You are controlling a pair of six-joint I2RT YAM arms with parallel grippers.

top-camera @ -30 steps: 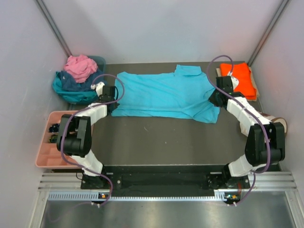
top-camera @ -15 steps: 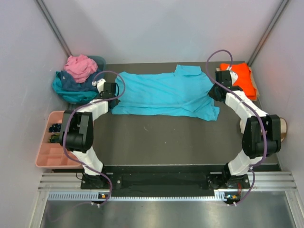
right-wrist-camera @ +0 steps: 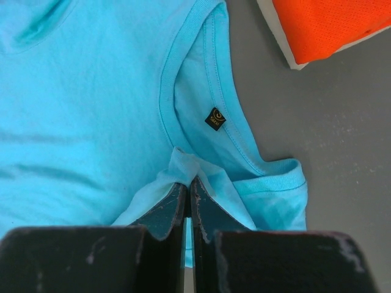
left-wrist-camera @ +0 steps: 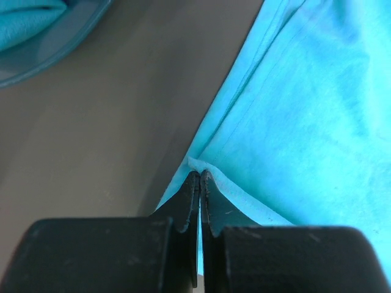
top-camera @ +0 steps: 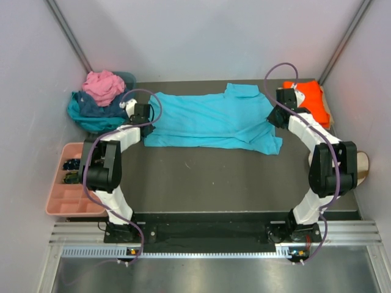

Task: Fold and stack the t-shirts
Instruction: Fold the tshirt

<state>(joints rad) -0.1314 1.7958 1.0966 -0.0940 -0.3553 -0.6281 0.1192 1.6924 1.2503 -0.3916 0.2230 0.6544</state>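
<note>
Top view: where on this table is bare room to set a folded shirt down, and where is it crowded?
Free: the wide table strip between the near edge of the turquoise t-shirt and the arm bases. Crowded: far-left heap of shirts, far-right orange t-shirt, pink tray at left.

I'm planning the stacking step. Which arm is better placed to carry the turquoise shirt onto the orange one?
Right, probably. The right gripper, shut on the turquoise shirt, sits beside the orange shirt; the left gripper pinches the turquoise shirt's opposite end.
</note>
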